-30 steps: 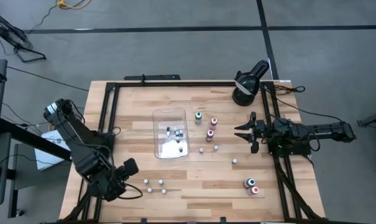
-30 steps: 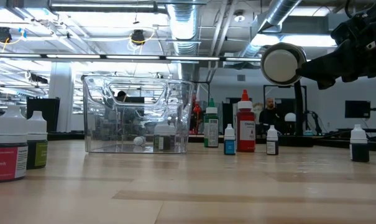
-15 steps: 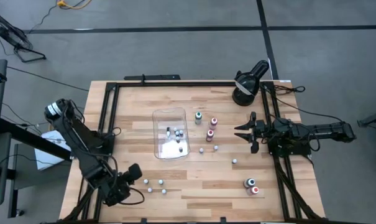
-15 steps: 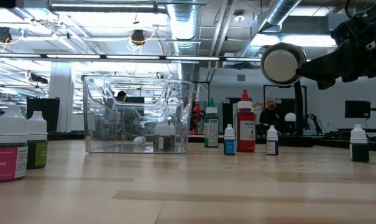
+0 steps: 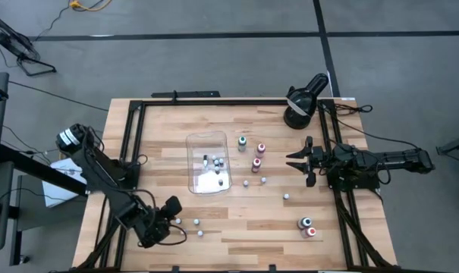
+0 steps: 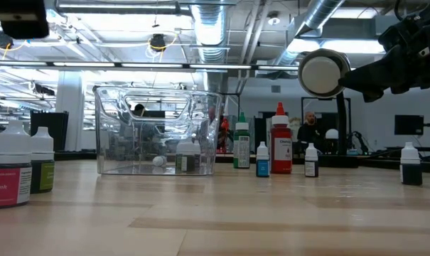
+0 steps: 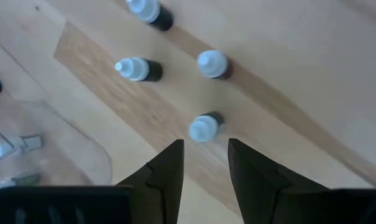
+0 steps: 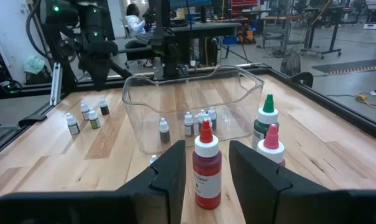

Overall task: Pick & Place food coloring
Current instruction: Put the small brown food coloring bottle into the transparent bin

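The left gripper (image 5: 171, 209) hangs over the near-left part of the table (image 5: 237, 231), near-left of the tray (image 5: 207, 162), fingers spread and empty. In the left wrist view a white-capped bottle (image 7: 204, 126) stands upright just ahead of the gap between the two fingers (image 7: 166, 174), in line with them and apart from both. Its long axis is vertical, cap up, so a straight drop with the fingers either side looks like the move in hand. Three more little bottles (image 7: 137, 69) stand just beyond it in the same cluster, and the closest of them could be knocked if the fingers come down off line. From above, this cluster (image 5: 188, 224) lies just right of the left gripper, well apart from the tray. The left arm is plainly the nearer one.

The tray, clear and rectangular, already holds several bottles (image 5: 217, 163). Right of it stand taller bottles, one green-capped (image 5: 242, 141) and red ones (image 5: 260, 149), with smaller ones (image 5: 263, 180) scattered nearby.

Further right, the right gripper (image 5: 300, 160) waits, fingers parted and empty, pointing at the tray. A black lamp (image 5: 303, 98) sits behind it; two fatter bottles (image 5: 306, 225) stand at the near right.
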Robot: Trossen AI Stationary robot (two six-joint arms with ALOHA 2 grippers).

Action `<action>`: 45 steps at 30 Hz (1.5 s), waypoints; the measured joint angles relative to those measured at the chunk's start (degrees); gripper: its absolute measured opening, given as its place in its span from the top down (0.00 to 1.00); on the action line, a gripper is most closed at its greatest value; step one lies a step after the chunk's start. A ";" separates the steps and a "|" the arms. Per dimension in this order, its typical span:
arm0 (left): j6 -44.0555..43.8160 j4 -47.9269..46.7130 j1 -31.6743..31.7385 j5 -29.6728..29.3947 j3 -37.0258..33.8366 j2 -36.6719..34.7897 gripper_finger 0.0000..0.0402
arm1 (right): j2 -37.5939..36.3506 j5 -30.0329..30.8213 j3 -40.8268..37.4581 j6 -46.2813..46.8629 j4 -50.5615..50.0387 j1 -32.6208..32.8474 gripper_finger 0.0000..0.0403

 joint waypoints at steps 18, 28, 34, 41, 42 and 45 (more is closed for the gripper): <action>5.79 6.92 3.15 3.22 0.00 8.32 0.71 | 0.00 0.00 0.00 0.01 0.04 -0.01 0.72; 6.23 7.72 3.52 5.18 0.00 9.37 0.74 | 0.00 0.00 -0.01 -0.01 -0.07 -0.02 0.72; 2.77 7.71 3.50 10.88 0.00 9.37 0.85 | -0.01 0.00 0.01 0.00 0.00 -0.01 0.72; -2.04 7.73 3.52 13.65 0.02 9.27 0.92 | 0.01 0.00 0.00 0.00 0.00 -0.01 0.72; -2.65 7.73 3.52 13.69 0.02 9.27 0.91 | -0.01 0.00 0.02 -0.01 0.00 0.00 0.72; -3.44 7.70 3.52 13.69 0.02 9.27 0.87 | -0.01 0.00 0.02 -0.01 0.00 0.00 0.72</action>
